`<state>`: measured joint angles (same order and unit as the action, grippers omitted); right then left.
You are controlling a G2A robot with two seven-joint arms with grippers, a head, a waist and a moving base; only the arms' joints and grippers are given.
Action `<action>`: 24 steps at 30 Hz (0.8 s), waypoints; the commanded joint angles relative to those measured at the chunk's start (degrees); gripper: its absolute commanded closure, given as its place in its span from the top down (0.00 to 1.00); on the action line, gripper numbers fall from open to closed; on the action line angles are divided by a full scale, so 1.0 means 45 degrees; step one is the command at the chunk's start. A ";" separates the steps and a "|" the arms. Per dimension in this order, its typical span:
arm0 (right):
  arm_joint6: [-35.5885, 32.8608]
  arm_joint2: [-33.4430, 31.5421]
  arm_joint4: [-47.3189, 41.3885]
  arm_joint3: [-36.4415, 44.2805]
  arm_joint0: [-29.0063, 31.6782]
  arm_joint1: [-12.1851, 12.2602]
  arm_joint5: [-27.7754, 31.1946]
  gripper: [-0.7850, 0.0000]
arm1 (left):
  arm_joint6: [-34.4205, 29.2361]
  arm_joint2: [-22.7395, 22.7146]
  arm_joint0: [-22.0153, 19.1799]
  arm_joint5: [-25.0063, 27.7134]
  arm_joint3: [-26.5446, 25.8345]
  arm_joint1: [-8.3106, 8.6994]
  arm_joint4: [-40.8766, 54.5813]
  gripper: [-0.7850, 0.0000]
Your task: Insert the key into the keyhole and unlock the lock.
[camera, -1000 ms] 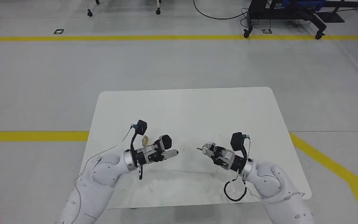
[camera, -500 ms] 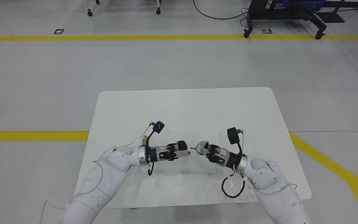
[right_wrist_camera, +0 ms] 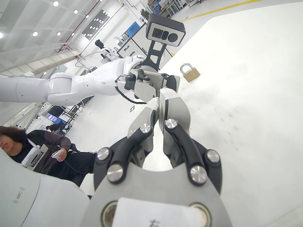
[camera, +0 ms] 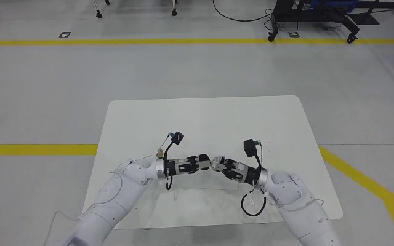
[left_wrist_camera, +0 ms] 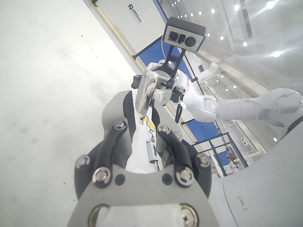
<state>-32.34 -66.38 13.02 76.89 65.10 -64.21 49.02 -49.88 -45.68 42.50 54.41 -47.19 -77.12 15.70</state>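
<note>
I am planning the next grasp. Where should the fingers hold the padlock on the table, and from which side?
The padlock stands upright on the table, so its broad faces can be pinched. Probably grip the brass body across its two broad faces, coming from above.
</note>
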 commanded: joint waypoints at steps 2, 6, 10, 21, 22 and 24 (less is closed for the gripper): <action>0.0005 0.0035 0.0027 0.0047 -0.0041 0.0005 -0.0134 0.00 | 0.0087 0.0170 -0.0086 0.0085 0.0157 -0.0026 0.0070 0.00; 0.0053 0.0082 0.0095 0.0083 -0.0081 0.0009 -0.0381 0.00 | 0.0243 0.0365 -0.0206 0.0241 0.0372 -0.0026 0.0115 0.00; 0.0014 0.0159 -0.0020 0.0065 -0.0105 0.0012 -0.0541 0.37 | 0.0435 0.0463 -0.0313 0.0433 0.0591 0.0024 0.0145 0.00; -0.0393 0.0221 -0.0289 -0.0041 -0.0120 0.0082 -0.0652 0.28 | 0.0799 0.0593 -0.0403 0.0797 0.0749 0.0117 -0.0174 0.00; -0.0455 0.0265 -0.0324 -0.0038 -0.0143 0.0081 -0.0664 0.26 | 0.0799 0.0655 -0.0320 0.0797 0.0635 0.0102 0.0055 0.00; -0.0562 0.0343 -0.0382 -0.0057 -0.0192 0.0079 -0.0711 0.21 | 0.0715 0.0765 -0.0342 0.0713 0.0617 0.0115 0.0205 0.00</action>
<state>-34.72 -64.94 11.38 76.66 64.32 -63.85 45.89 -46.50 -42.42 41.07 57.79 -44.44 -76.64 16.49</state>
